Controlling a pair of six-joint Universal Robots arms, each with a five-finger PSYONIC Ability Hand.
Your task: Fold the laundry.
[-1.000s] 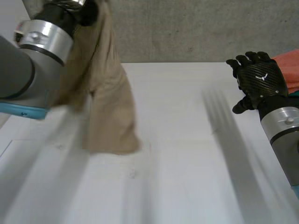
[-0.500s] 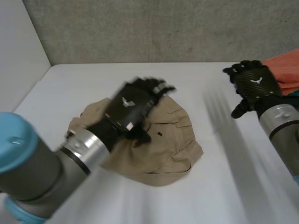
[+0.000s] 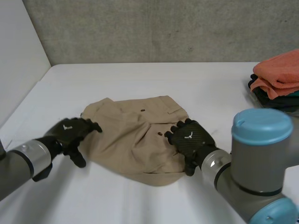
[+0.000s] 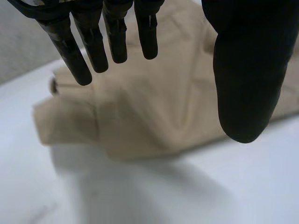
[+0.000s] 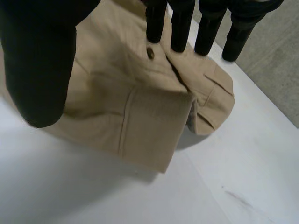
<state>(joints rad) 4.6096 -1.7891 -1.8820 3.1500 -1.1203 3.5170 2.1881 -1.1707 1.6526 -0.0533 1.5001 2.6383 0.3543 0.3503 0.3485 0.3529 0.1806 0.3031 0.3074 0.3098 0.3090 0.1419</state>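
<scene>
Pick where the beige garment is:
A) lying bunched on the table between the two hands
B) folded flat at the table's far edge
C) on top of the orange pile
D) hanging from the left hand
A: the garment lies rumpled on the table, with the left hand at one side and the right hand at the other, both with straight fingers.

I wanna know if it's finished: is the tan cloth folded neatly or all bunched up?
Bunched up. The tan cloth lies in a rumpled heap, with crooked edges and loose creases.
</scene>
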